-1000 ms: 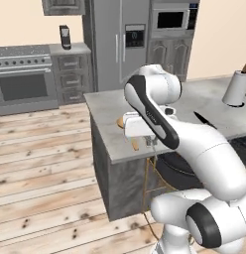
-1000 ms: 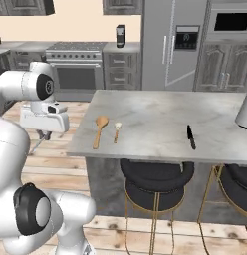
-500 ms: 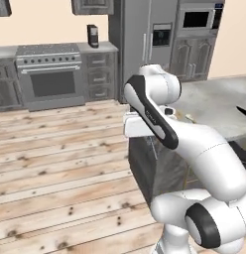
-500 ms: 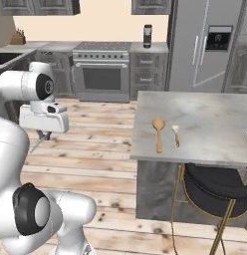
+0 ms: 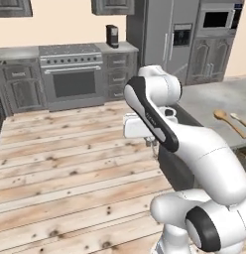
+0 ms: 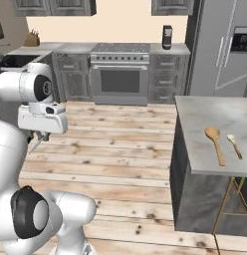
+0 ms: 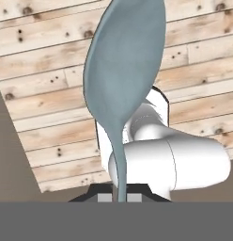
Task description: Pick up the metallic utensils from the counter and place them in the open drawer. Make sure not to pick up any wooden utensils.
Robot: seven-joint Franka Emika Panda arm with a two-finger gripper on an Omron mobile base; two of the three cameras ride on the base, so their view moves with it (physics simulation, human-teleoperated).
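jaws clamp the silver-grey spoon [image 7: 123,80]; wooden spoons [image 6: 215,144] rest on counter [image 6: 205,117].

My gripper [image 7: 119,196] is closed on a thin silver-grey spoon [image 7: 125,75], held by the handle w/ the bowl pointing away from my hand, over the wood floor. On the counter [image 6: 215,117], near its front edge, lie 2 wooden utensils: a large tan spoon [image 6: 215,144] and, just beside it, a shorter one w/ a pale cream head [image 6: 234,146].
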